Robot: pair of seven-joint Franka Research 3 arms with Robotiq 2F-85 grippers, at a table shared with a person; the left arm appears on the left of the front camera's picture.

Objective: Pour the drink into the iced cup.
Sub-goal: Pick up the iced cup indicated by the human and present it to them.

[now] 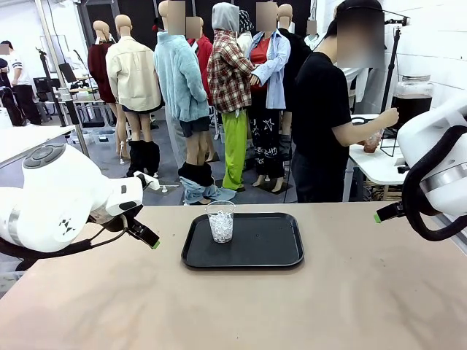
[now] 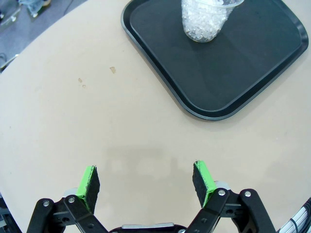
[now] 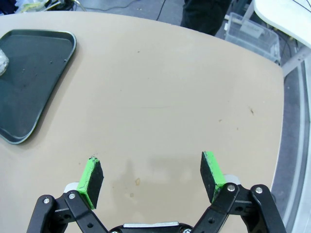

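The desk carries a black tray, and the iced cup stands upright on the tray's left part. The drink sits dark in a glass jar well beyond the tray's right, by a person's hand. The left jaws and right jaws flank the tray, spread and empty. It seems best to wait clear, then pour slowly, low over the rim.
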